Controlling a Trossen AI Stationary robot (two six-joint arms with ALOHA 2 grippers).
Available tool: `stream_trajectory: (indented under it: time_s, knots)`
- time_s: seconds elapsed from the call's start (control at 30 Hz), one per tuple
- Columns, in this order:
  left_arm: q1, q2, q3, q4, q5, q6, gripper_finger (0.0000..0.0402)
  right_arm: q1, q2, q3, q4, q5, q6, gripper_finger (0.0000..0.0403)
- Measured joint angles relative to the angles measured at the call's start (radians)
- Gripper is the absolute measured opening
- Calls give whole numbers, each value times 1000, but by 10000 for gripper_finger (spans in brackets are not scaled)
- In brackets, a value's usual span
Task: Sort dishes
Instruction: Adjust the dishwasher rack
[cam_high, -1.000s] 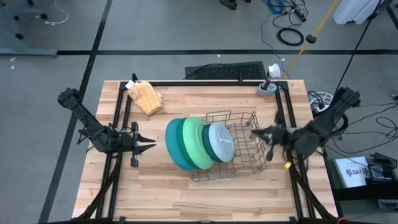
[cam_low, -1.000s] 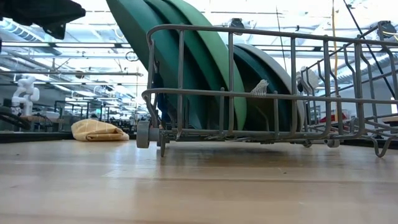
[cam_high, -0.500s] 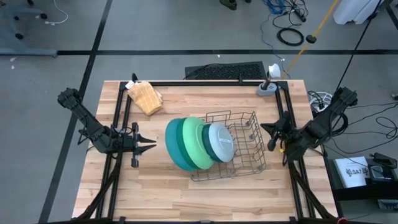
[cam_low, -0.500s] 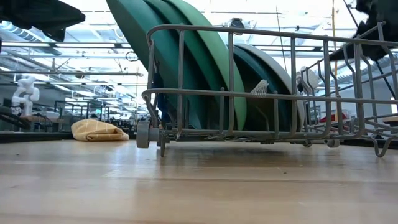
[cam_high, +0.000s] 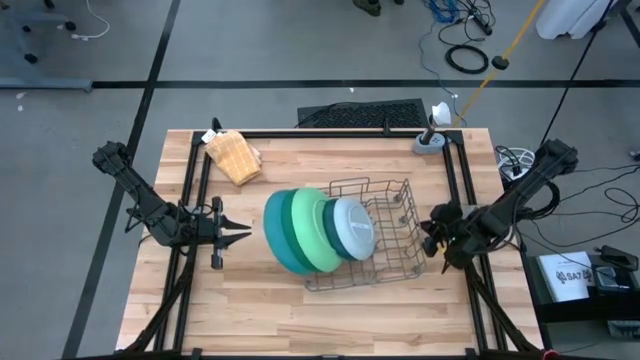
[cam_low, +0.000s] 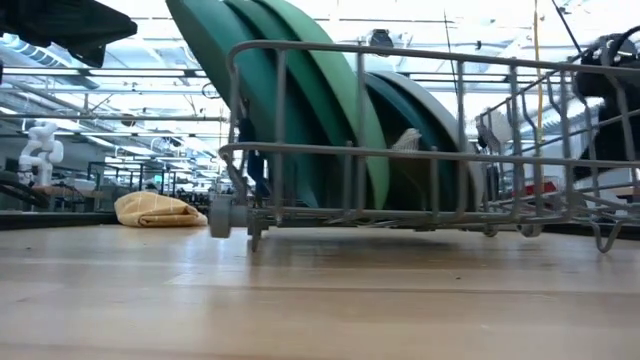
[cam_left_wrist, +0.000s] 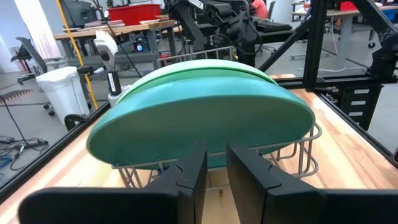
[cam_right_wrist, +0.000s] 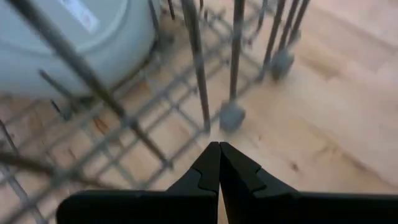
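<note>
Several plates stand on edge, leaning toward the table's left in the grey wire rack (cam_high: 392, 215): teal (cam_high: 280, 235), dark green, light green (cam_high: 315, 230) and pale blue-grey (cam_high: 355, 228). In the low view they fill the left part of the rack (cam_low: 400, 155). My left gripper (cam_high: 243, 234) is open and empty, left of the teal plate (cam_left_wrist: 199, 118). My right gripper (cam_high: 432, 236) is shut, low at the rack's right side, its tips (cam_right_wrist: 219, 146) just before a rack foot (cam_right_wrist: 230, 117). My right gripper's shut fingertips (cam_right_wrist: 214, 158) point slantwise down from the table's right at the lower part of the rack's right wall (cam_right_wrist: 202, 93), beside a foot. I cannot tell whether they touch the wire at this moment.
A tan waffle-textured cloth (cam_high: 235, 157) lies at the far left of the table. A small grey round stand (cam_high: 430, 142) sits at the far right corner. Black frame rails (cam_high: 190, 200) run along the table's left, far and right sides. Bare wood lies near the front edge.
My right gripper has come down and turned at the rack's right side. The rack with its plates has slid a little toward the table's left.
</note>
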Motion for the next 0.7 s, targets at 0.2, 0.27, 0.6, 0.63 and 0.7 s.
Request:
stream_trajectory:
  time_s: [0.2,0.27,0.6,0.63,0.7]
  knots:
    - [0,0,0,0,0,-5,72,-1,111,-8,138,-51,-24,0]
    - [0,0,0,0,0,-8,72,-1,147,-7,194,-53,-37,0]
    - [0,0,0,1,0,-23,72,-12,294,-6,417,-52,-99,0]
    - [0,0,0,1,0,-24,72,-18,305,-6,430,-52,-106,0]
    - [0,0,0,2,0,-24,72,-32,325,-6,469,-52,-132,0]
